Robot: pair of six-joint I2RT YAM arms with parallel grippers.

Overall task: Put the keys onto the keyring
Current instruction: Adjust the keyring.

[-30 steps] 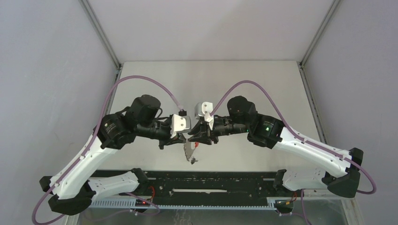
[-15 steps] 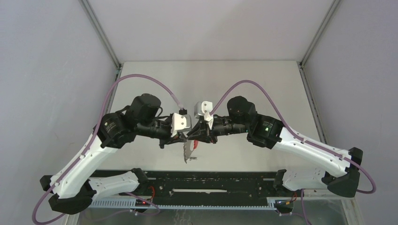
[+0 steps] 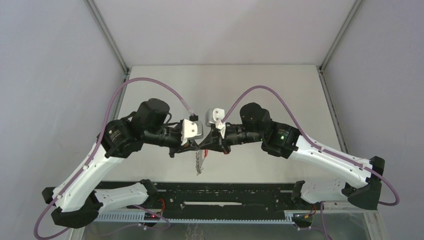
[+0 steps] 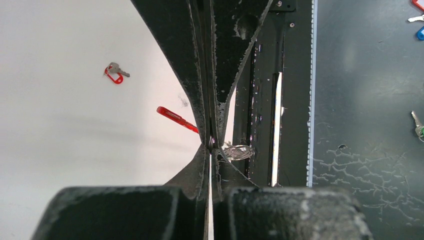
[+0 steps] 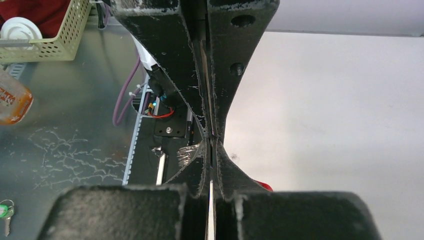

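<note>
Both arms meet nose to nose above the table (image 3: pixel 225 85). The left pincer (image 4: pixel 212 142) is clenched, its fingers pressed flat together. The right pincer (image 5: pixel 211 137) is clamped tight in the same way. The keys (image 3: pixel 200 162) hang in a small silvery bunch directly beneath the spot where the two tips come together, clear of the tabletop. From the left wrist the red strap (image 4: pixel 176 118) pokes out on one side of the fingertips, with the silvery bunch just on the other side. I cannot tell which pincer actually bears the bunch (the keyring itself is too fine for me to pick out). A separate key with a red tag (image 4: pixel 115 74) lies on the table, well apart.
</note>
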